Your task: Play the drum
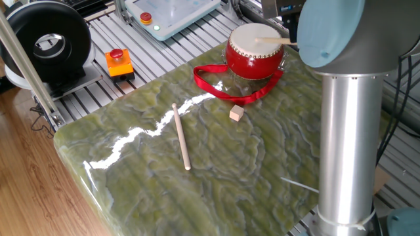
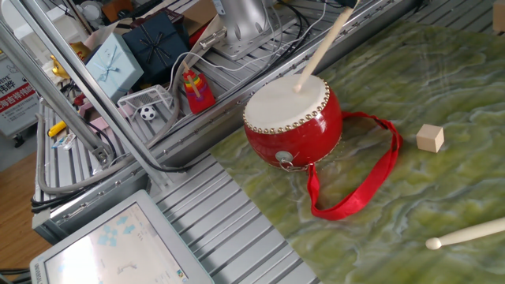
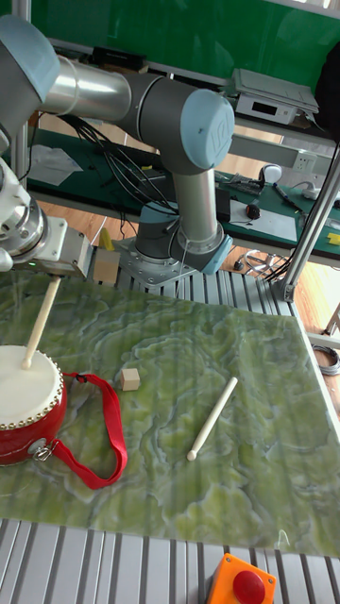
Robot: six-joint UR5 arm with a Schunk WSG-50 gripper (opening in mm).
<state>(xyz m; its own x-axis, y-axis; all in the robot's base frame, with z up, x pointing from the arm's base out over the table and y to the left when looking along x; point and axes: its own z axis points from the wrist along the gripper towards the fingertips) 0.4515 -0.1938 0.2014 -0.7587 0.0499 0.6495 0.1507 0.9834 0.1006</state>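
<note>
- Red drum (image 3: 28, 406) sits below the gripper (image 3: 52, 274), the held drumstick (image 3: 40, 321) tip resting on its skin.
- The tall view shows the gripper, clenched on that stick.
- Right of it lie a wooden cube (image 3: 130, 378) and spare stick (image 3: 212, 418).

- All three views are bright and evenly lit from overhead, with sharp focus.
- A jagged white glare streak crosses the glossy green desk (image 1: 216, 164) in one fixed view, running from 8 o'clock toward the centre.
- Shadows are soft and short; the loose drumstick (image 3: 212, 417) casts only a faint one.
- The near arm column (image 1: 348, 144) is slightly soft and shows bright highlights.
</note>
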